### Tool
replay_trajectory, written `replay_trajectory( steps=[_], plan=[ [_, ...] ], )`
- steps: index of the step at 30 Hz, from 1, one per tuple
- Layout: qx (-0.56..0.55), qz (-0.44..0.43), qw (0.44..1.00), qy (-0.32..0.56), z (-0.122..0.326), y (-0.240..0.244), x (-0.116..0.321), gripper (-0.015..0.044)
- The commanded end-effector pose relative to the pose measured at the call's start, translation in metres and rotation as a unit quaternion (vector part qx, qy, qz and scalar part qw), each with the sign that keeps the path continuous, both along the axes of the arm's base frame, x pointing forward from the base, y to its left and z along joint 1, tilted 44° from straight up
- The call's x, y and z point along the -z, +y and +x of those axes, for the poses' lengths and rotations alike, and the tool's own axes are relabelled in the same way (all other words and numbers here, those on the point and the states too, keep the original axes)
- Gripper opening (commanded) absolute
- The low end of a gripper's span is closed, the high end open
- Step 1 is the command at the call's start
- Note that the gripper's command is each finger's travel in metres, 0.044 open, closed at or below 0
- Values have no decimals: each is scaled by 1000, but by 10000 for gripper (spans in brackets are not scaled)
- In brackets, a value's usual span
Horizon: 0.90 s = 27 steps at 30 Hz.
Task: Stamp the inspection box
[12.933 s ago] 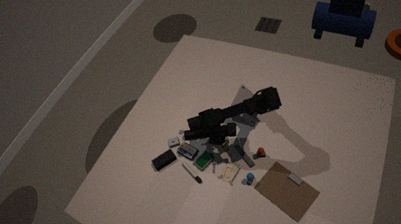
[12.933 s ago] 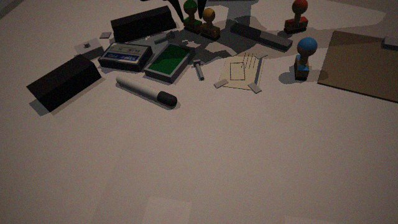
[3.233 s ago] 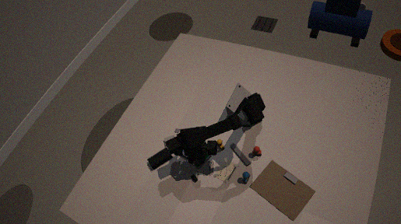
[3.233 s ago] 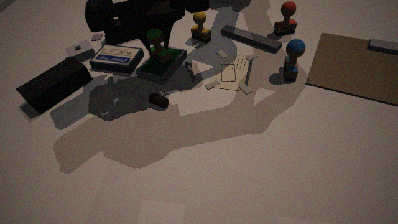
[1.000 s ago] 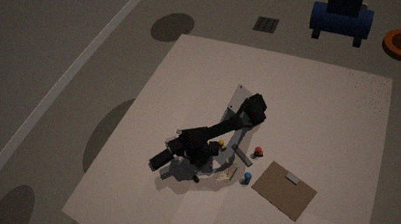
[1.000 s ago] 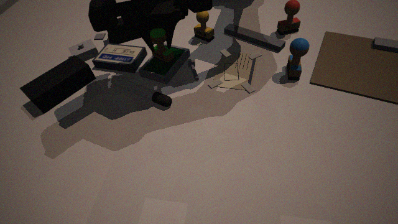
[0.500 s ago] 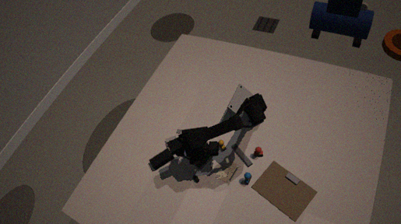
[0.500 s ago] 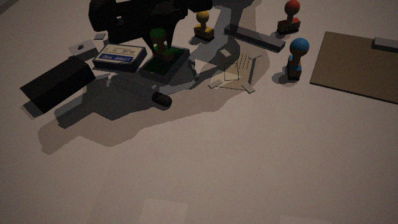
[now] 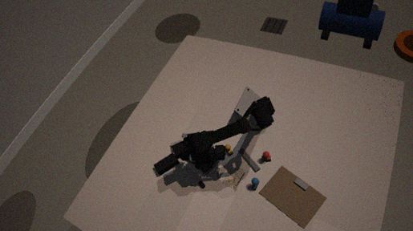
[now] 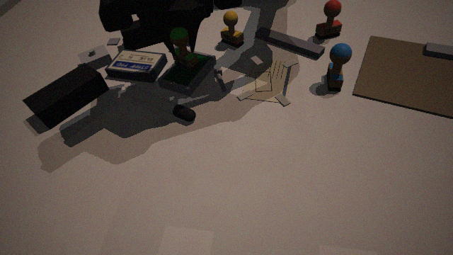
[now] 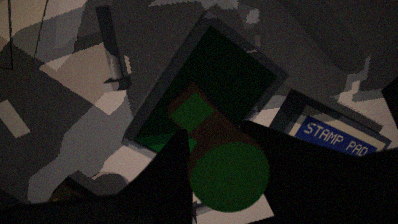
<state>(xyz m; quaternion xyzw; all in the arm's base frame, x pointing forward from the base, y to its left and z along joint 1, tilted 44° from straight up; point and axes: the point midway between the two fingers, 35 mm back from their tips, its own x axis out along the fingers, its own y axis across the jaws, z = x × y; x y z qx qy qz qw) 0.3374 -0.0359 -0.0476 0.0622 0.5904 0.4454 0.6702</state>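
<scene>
Hand [image 10: 181, 44], pointing down, grips the green stamp [image 10: 180, 47] standing on the ink pad [image 10: 184, 74].

Green-knob stamp [image 10: 179, 35], green ink pad [image 10: 186, 72], yellow [image 10: 231, 17], red [image 10: 333, 7], blue knobs [image 10: 340, 52]; tan board [image 10: 403, 76]

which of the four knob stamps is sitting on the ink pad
The green-knobbed stamp, gripped by the gripper, with its base on the green ink pad. The yellow stamp, red stamp and blue stamp stand free on the bench.
</scene>
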Motion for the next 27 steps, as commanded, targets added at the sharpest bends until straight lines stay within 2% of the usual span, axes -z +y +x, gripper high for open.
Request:
replay_trajectory(
  steps=[1, 27],
  plan=[
    [-1, -1, 1000, -2, 1, -4, -3, 0],
    [-1, -1, 1000, -2, 5, -33, -34, 0]
  ],
)
